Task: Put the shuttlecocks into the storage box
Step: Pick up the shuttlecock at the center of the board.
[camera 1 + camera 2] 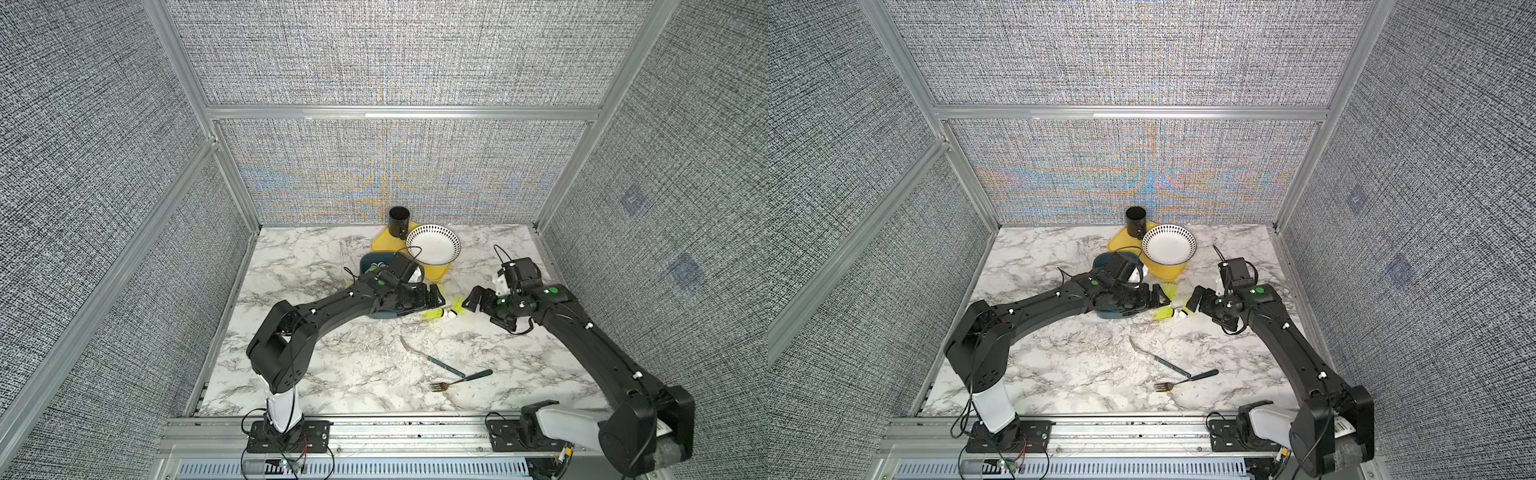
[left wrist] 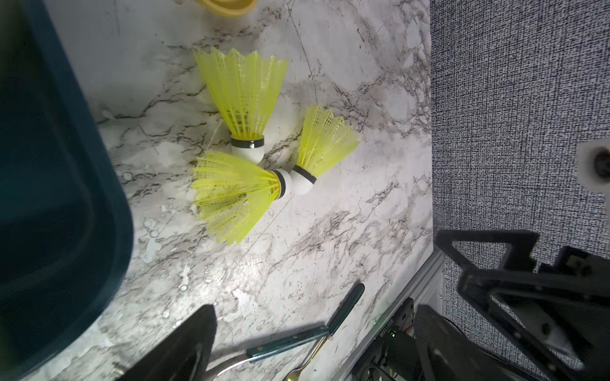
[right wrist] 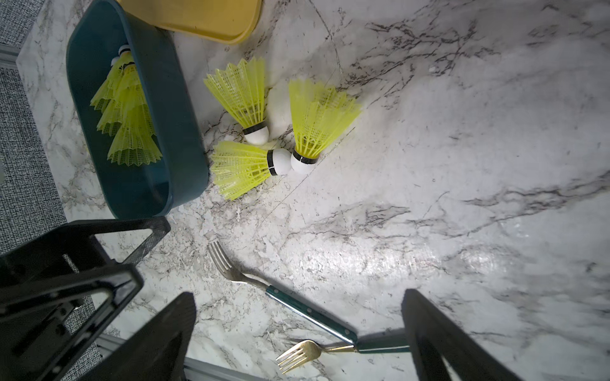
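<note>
Right end effector (image 3: pixel 298 296) spread, left end effector (image 1: pixel 436 296) spread, three shuttlecocks (image 3: pixel 244 168) beside storage box (image 3: pixel 180 118), arm label (image 2: pixel 390 327) illegible

Overhead stereo pair; close wrist views share shuttlecocks (image 2: pixel 242 89).

Neon-yellow shuttlecocks (image 3: pixel 241 95), teal storage box (image 3: pixel 178 132), yellow tray (image 3: pixel 211 19).

In both top views the left arm (image 1: pixel 332 307) (image 1: pixel 1050 303) covers most of the storage box (image 1: pixel 367 263) (image 1: pixel 1100 261) and what lies in it. In the right wrist view the shuttlecocks (image 3: pixel 128 99) in the box overlap, so their number cannot be told, and the yellow tray (image 3: pixel 204 19) is cut off by the picture's edge. In the left wrist view the box (image 2: pixel 66 165) is a dark blur, also cut off.
</note>
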`<action>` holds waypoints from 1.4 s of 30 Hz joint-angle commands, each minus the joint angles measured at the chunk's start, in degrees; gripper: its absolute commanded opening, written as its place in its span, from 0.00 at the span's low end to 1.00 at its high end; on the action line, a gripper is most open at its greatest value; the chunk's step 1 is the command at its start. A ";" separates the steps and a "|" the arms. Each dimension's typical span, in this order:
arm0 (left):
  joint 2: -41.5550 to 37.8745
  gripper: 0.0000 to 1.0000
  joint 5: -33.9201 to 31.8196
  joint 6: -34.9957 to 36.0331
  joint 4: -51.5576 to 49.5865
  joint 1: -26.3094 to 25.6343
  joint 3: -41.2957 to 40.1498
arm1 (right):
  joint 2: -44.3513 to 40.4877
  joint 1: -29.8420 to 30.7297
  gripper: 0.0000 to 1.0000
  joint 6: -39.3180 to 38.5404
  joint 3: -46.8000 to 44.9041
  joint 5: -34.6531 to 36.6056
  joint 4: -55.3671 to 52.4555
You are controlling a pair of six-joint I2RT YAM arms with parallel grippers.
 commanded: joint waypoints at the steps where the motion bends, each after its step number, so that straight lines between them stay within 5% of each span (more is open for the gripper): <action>1: 1.70 0.93 -2.97 -0.11 -1.59 -0.73 1.86 | -1.31 -1.28 0.99 -1.20 -0.54 -1.32 -0.40; 23: 12.45 0.59 -6.45 2.14 -5.58 -1.82 10.29 | -2.00 -6.32 0.98 -2.08 -1.18 -9.97 4.52; 26: 13.57 0.47 -6.21 2.61 -6.19 -1.80 11.53 | -2.36 -6.29 0.98 -1.89 -1.23 -10.17 4.52; 42: 15.39 0.17 -5.78 2.46 -6.19 -1.82 12.85 | -1.33 -6.49 0.98 -2.20 -0.79 -10.87 5.14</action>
